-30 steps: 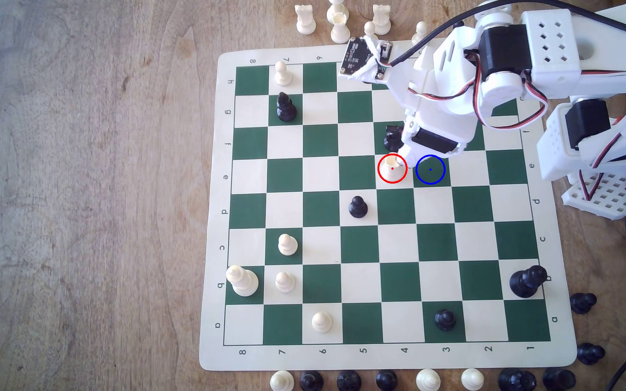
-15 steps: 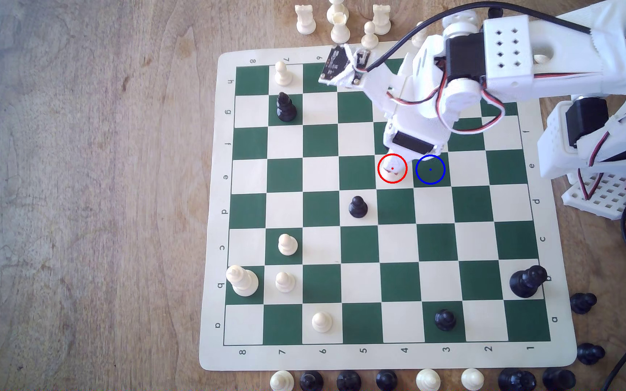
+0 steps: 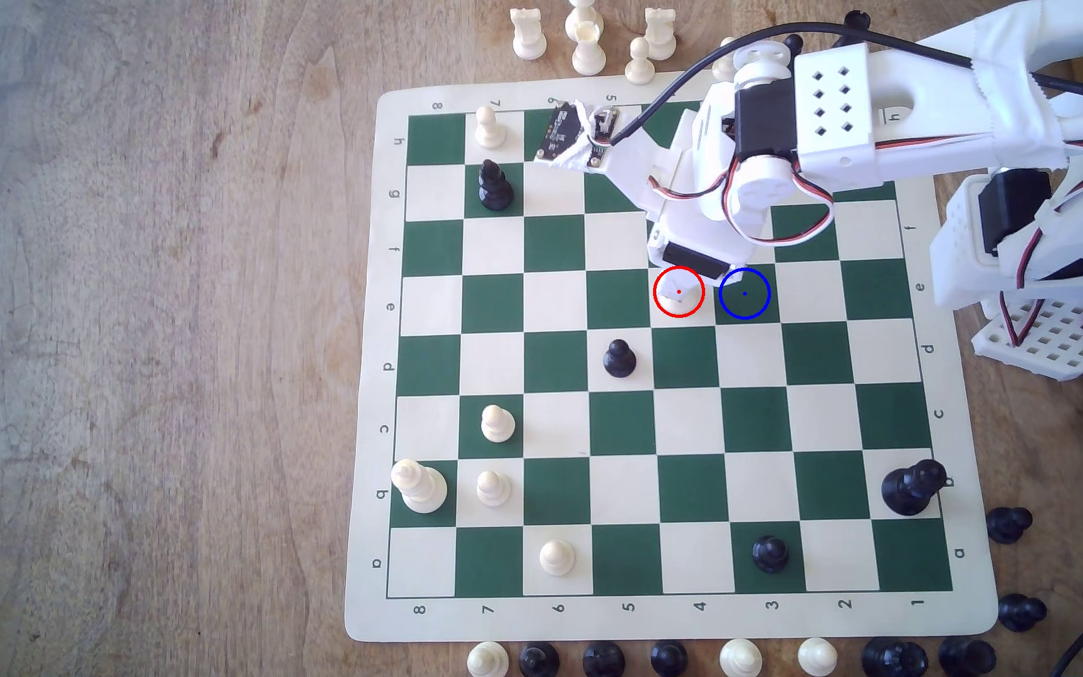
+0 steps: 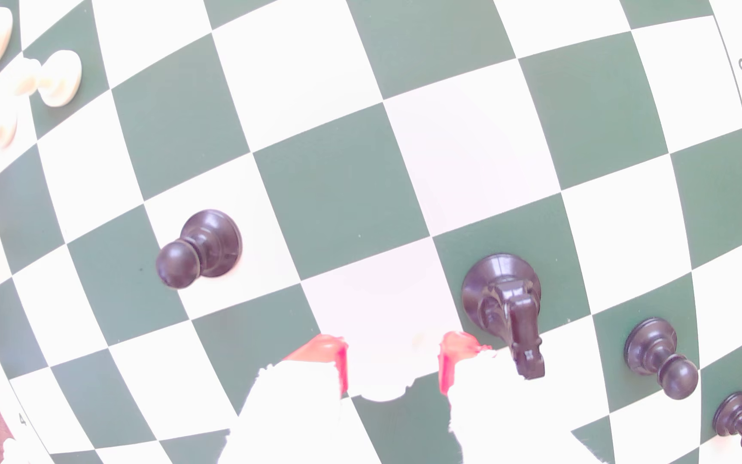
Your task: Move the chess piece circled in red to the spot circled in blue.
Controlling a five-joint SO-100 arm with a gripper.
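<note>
In the exterior view the cream-white chess piece circled in red (image 3: 677,301) stands on a cream square in row e, mostly covered by my gripper (image 3: 683,288), which hangs right over it. The wrist view is washed out. There the pale piece (image 4: 387,379) sits between my two red-tipped fingers (image 4: 325,350), one on each side. My gripper (image 4: 391,357) is open around the piece. The spot circled in blue (image 3: 744,293) is the bare dark green square just to the exterior view's right of the piece.
A black knight (image 4: 505,303) stands very close beside one finger. A black pawn (image 3: 619,358) is one row nearer and one file to the exterior view's left. Captured pieces line the board's (image 3: 662,621) far and near edges.
The arm has swung toward the exterior view's left and come down. The gripper now covers the circled piece and hides the black knight that showed one second ago.
</note>
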